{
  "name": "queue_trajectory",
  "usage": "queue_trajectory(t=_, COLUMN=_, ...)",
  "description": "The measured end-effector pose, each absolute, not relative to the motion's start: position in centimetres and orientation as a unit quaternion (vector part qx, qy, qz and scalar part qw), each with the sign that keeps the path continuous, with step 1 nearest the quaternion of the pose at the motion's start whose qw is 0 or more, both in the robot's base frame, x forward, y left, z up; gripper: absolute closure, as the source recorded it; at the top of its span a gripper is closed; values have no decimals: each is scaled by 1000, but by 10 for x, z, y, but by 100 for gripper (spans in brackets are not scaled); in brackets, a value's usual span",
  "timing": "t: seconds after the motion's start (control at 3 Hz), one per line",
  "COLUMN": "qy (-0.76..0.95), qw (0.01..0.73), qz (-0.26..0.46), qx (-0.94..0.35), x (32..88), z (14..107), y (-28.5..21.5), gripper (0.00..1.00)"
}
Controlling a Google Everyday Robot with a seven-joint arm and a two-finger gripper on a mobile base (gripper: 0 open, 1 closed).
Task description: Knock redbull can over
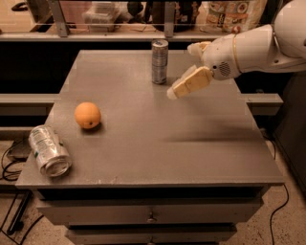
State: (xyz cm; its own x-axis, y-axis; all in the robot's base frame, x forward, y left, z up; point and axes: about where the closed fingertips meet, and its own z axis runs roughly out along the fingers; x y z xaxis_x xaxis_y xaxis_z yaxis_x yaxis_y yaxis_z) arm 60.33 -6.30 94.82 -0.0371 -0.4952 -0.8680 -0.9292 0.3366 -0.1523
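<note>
The redbull can (159, 61) stands upright near the far edge of the grey table (158, 143), slim, silver and blue with a silver top. My gripper (180, 71) comes in from the right on a white arm and hovers above the table just right of the can, not touching it. Its two tan fingers (191, 82) are spread apart and hold nothing.
An orange (87, 115) sits on the left part of the table. A wider dented silver can with green markings (49, 150) lies on its side at the front left corner. A shelf with boxes (224, 14) runs behind the table.
</note>
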Motion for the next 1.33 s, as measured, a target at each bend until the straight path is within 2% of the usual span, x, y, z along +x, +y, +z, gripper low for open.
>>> queue_trajectory(t=0.67, qy=679, qw=516, qz=249, qx=-459, x=673, z=933, y=-27, gripper=0)
queue_trajectory(t=1.33, qy=696, qw=528, qz=253, qx=-417, x=719, z=915, y=-17, gripper=0)
